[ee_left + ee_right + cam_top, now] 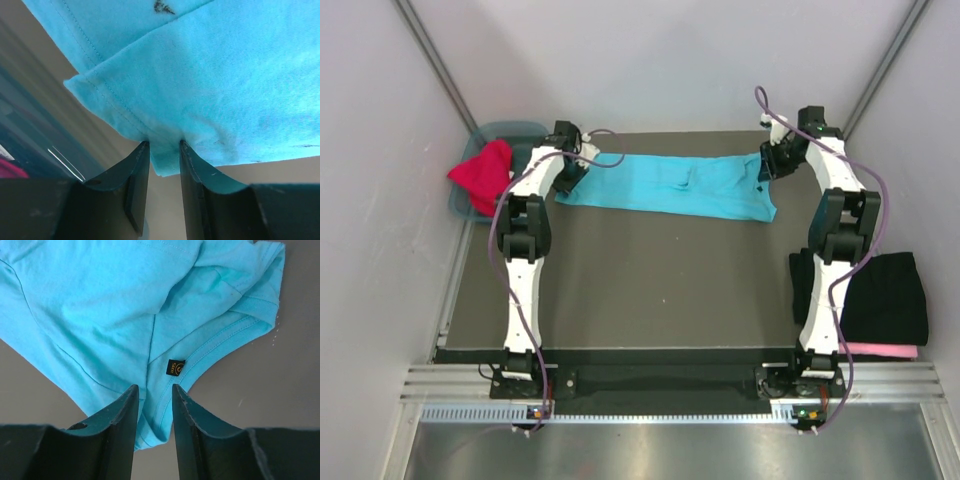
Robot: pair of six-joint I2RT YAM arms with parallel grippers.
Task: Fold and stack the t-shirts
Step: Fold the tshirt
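Observation:
A cyan t-shirt [670,187], folded into a long strip, lies across the far part of the dark table [650,290]. My left gripper [568,172] is at its left end. In the left wrist view the jaws [164,143] stand narrowly apart, with a corner of the shirt [210,75] between the tips. My right gripper [768,165] is at the shirt's right end. Its jaws [154,387] stand narrowly apart above the collar edge of the shirt [100,300], near a black size label [175,367]. A red t-shirt [483,176] lies bunched in a bin.
A blue-grey bin [505,135] stands at the far left corner and holds the red shirt; it also shows in the left wrist view [30,130]. Folded black garments [885,295] lie on a pink one [880,350] at the right edge. White walls enclose the table.

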